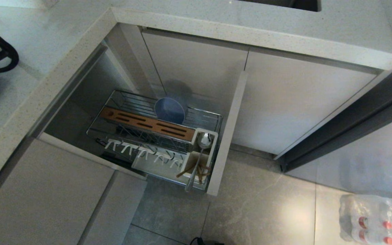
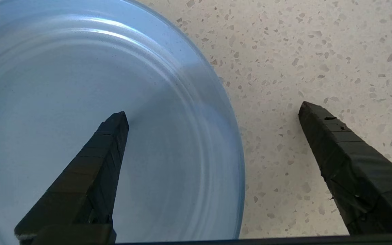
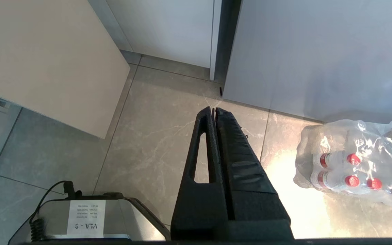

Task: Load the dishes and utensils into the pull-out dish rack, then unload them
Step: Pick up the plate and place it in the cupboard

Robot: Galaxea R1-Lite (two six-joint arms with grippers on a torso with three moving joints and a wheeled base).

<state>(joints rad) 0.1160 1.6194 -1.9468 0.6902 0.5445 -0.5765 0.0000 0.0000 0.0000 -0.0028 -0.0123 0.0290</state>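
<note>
My left claw (image 2: 213,119) hung spread wide over the speckled countertop (image 2: 318,51), holding nothing. One finger (image 2: 94,170) stood above the inside of the light-blue plate (image 2: 63,102), which filled the left of the wrist picture. The other finger stood outside the rim over bare stone, so the rim lay between them. I judged the risk to be here: closing from this stance on a shallow rim could give a thin pinch, and the plate might tilt out or skid on the smooth stone. I could not tell how close the fingertips were to the plate.

My right claw (image 3: 214,112) was pressed shut and empty, parked over the floor tiles near a wrapped pack of bottles (image 3: 356,166).

Farther off, at the centre of the head picture, the pull-out dish rack (image 1: 114,102) stood open. The light-blue bowl (image 1: 169,110) sat on edge in its wires, and the spoon (image 1: 201,149) and chopsticks (image 1: 201,175) stood in the white cup (image 1: 213,136). The spoon's handle leaned out past the cup's edge; a careless pass might catch it.
</note>
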